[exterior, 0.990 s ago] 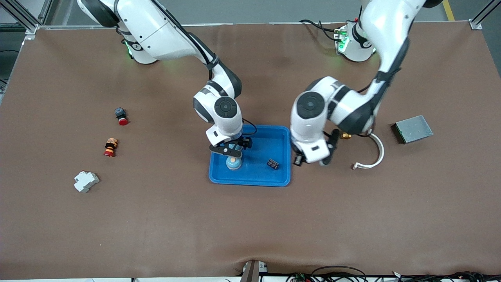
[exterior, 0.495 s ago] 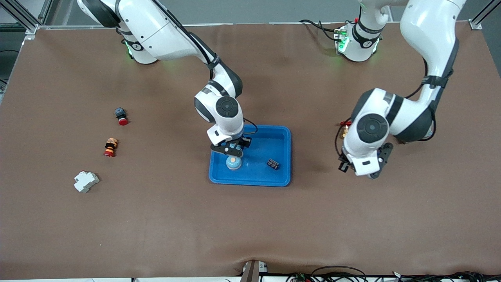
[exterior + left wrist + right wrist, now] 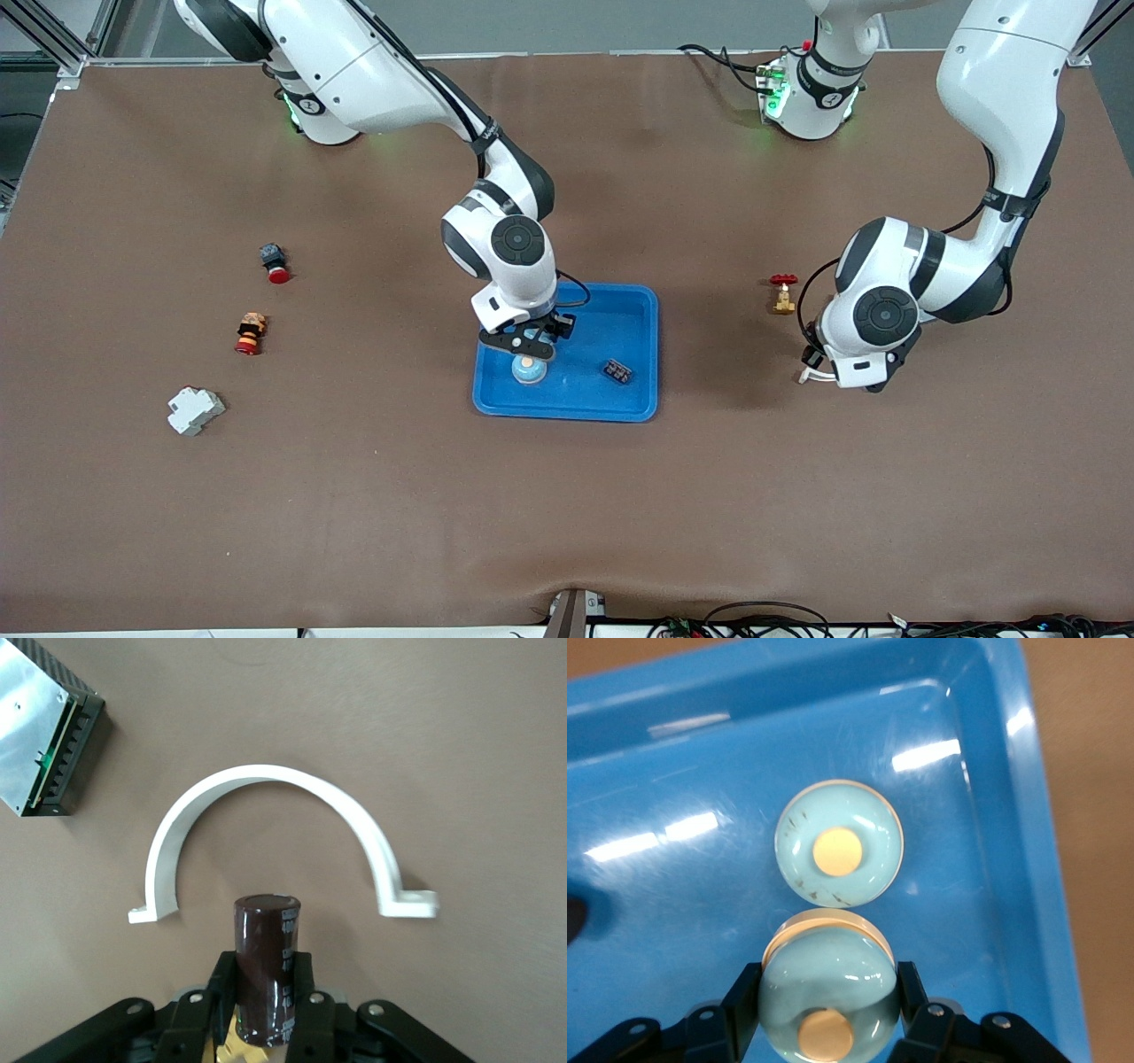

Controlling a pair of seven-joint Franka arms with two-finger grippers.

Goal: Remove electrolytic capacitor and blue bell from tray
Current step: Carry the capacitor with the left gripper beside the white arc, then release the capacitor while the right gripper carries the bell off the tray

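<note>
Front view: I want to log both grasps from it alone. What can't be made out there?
- Capacitor: hidden under the left arm's wrist; only the left wrist view shows it in the left gripper.
- Held bell: largely covered by the right gripper; the right wrist view shows it.
- White curved clamp: the left arm covers all but a tip.
- Metal box: hidden by the left arm; cut by the left wrist view's edge.
</note>
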